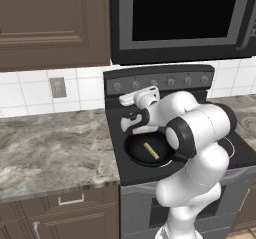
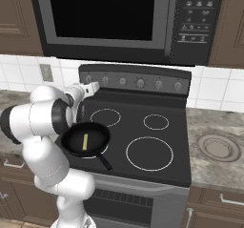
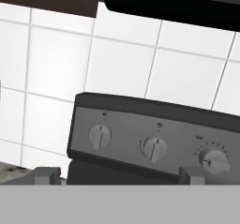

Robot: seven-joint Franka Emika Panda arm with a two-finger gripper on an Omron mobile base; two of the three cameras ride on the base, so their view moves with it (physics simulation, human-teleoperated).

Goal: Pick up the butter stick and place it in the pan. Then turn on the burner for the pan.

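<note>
Already the first half looks done: from the left base view the butter stick [image 1: 151, 151] lies flat inside the pan [image 1: 149, 150] on the stove's front left burner, and the gripper [image 1: 131, 100] is raised toward the knob panel [image 1: 160, 82], holding nothing.

From the right base view the butter stick [image 2: 85, 142] rests mid-pan [image 2: 86, 139], handle pointing forward; a stone counter [image 2: 217, 167] flanks the stove [image 2: 143, 141], with a microwave [image 2: 119, 19] above and white tile behind.

Along the hand view, the fingers [image 3: 47, 175] are spread wide, facing the knobs [image 3: 100, 136]. Turning on the burner remains, I judge.
</note>
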